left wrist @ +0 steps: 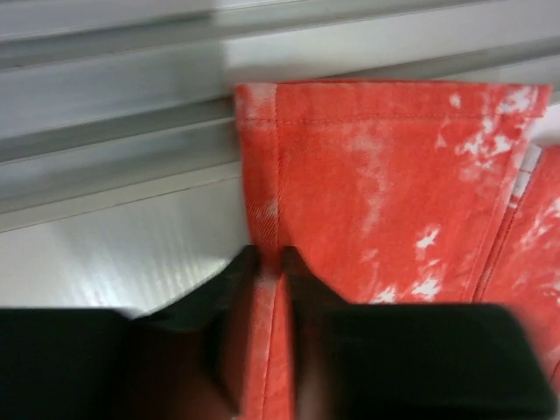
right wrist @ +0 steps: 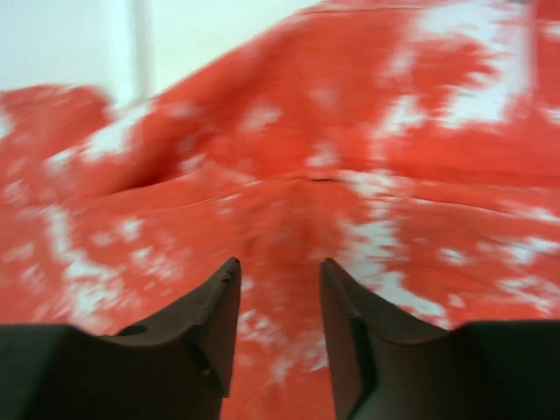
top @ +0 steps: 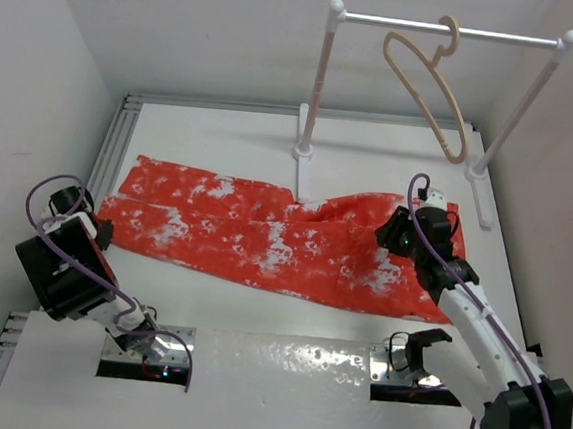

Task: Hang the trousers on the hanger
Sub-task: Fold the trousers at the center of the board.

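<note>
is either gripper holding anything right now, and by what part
The left gripper does not hold the trousers yet: it is still closing on the side seam, near the leg's hem. The right gripper stands open over the cloth and holds nothing.

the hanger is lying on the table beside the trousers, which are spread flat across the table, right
Not quite. The hanger is not lying on the table: it hangs by its hook from the white rail at the back, as the top external view shows. The trousers are spread flat across the table, as you say.
</note>
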